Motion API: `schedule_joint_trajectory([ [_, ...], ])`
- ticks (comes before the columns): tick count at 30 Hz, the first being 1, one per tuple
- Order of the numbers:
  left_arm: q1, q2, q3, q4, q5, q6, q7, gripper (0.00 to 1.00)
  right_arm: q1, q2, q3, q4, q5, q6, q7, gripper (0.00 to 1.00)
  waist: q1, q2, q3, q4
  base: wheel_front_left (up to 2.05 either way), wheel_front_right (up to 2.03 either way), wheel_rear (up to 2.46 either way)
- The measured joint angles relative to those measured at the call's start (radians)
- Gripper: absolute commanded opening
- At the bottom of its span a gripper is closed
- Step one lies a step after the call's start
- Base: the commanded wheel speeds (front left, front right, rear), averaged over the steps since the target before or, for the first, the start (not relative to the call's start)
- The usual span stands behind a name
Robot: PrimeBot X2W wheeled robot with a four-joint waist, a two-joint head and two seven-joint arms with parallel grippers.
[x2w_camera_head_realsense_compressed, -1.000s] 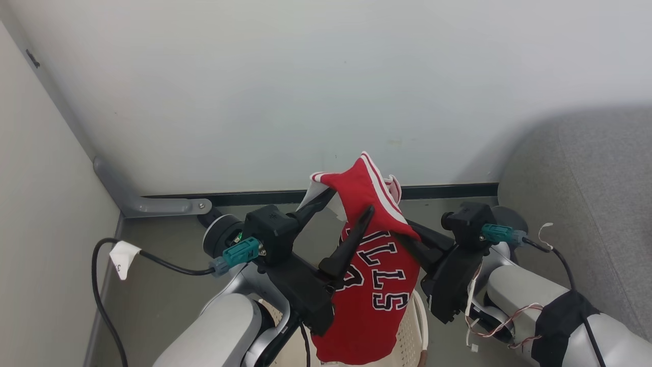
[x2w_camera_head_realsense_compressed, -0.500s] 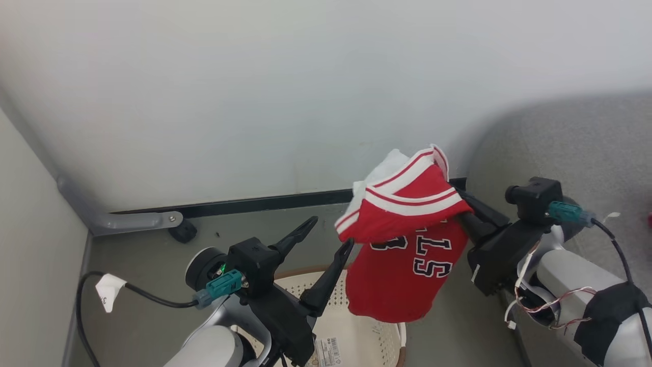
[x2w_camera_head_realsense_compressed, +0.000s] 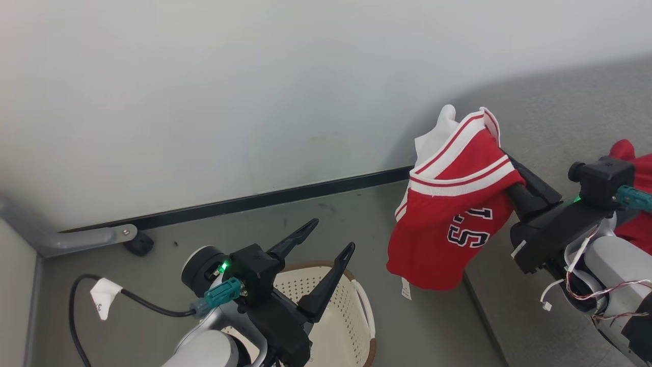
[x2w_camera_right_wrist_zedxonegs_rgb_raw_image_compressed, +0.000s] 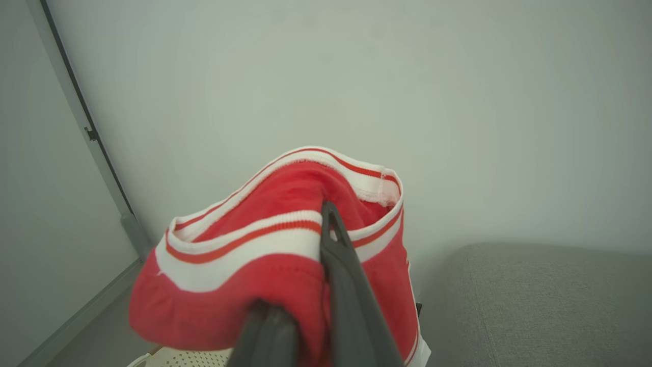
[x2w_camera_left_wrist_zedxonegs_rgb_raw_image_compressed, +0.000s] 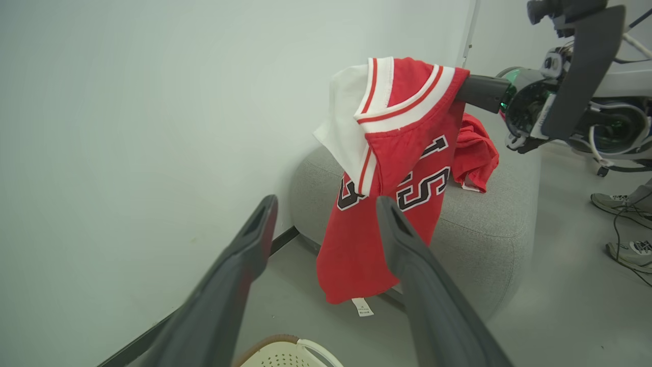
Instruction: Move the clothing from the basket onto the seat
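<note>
The right hand (x2w_camera_right_wrist_zedxonegs_rgb_raw_image_compressed: 328,224) is pinched shut on the jersey (x2w_camera_head_realsense_compressed: 448,224), which hangs in the air off the seat's (x2w_camera_head_realsense_compressed: 560,112) left edge, above the floor (x2w_camera_head_realsense_compressed: 438,326) between seat and basket (x2w_camera_head_realsense_compressed: 351,316). The left hand (x2w_camera_head_realsense_compressed: 331,234) stands wide and empty over the basket. Released here, the jersey would likely fall to the floor; its hem could also catch on the seat's side. Another red garment (x2w_camera_left_wrist_zedxonegs_rgb_raw_image_compressed: 473,153) lies on the seat. Black letters "LS" show beside part of a numeral, perhaps a 3; the white tag's (x2w_camera_left_wrist_zedxonegs_rgb_raw_image_compressed: 362,307) print is too small to read.
</note>
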Motion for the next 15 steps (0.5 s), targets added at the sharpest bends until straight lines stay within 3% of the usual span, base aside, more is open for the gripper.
schedule_joint_trajectory([
  [15, -0.002, 0.028, -0.007, -0.057, 0.023, -0.009, -0.007, 1.0, 0.068, -0.076, -0.089, -0.193, -0.038, -0.072, 0.0, 0.0, 0.0, 0.0, 0.027, -0.127, 0.0, 0.0, 0.0],
])
